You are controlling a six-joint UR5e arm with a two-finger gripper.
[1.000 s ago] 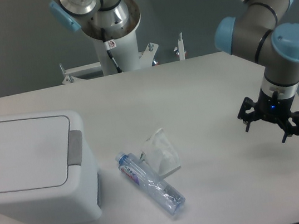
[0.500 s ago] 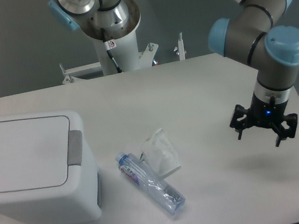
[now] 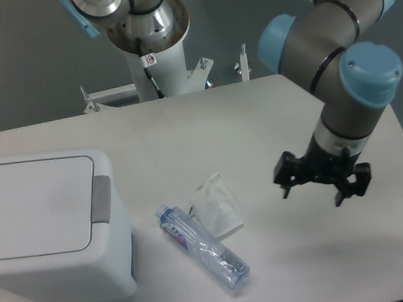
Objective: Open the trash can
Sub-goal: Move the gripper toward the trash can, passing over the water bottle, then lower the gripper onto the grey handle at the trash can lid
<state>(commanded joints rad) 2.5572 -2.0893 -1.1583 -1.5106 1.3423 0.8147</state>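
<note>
Nearest, low in the frame and a little left of centre, a clear plastic bottle (image 3: 203,249) lies on its side on the white table (image 3: 259,127), running diagonally with its cap end toward the upper left. Just beyond it, touching or nearly so, sits a crumpled piece of clear plastic (image 3: 216,206). At the left edge stands the trash can (image 3: 42,228), a boxy white bin with its flat lid down and the grey latch (image 3: 102,199) on the lid's right edge. Right of centre, the gripper (image 3: 321,198) hangs above the table, well apart from the bin, its 2 fingers spread with nothing between them. Beyond, at the top, stands the arm's white base column (image 3: 163,69).
</note>
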